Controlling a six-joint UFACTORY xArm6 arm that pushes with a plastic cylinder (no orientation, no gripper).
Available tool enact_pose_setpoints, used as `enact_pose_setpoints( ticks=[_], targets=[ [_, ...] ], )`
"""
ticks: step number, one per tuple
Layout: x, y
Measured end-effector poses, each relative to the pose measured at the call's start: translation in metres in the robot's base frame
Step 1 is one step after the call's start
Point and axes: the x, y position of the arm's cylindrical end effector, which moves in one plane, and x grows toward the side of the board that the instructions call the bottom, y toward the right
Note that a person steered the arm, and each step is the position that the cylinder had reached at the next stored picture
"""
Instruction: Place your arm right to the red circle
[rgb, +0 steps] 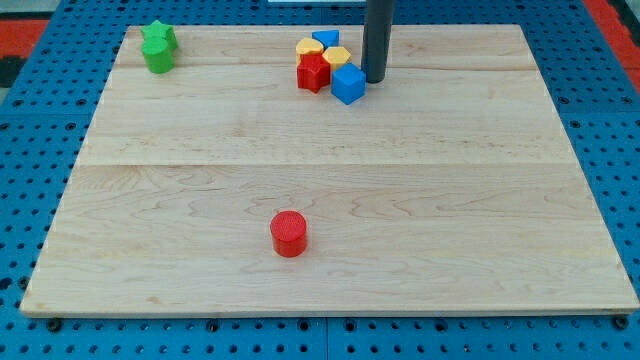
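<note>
The red circle (289, 233) lies on the wooden board (480, 200) near the view's bottom, left of centre. My tip (374, 80) is far from it, near the view's top, just right of a blue cube (348, 83). That cube belongs to a cluster with a red star-shaped block (313, 71), a yellow block (337, 56), another yellow block (306, 46) and a blue block (326, 39).
Two green blocks (158, 47) sit together at the board's top left corner. The board rests on a blue perforated surface (30, 150), and its edges lie all round.
</note>
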Motion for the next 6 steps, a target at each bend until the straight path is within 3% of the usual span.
enact_pose_setpoints(
  ticks=[1,3,4,5,6],
  targets=[
    [0.015,0.012],
    [0.018,-0.025],
    [0.045,0.025],
    [0.132,0.074],
    [0.219,0.019]
  ],
)
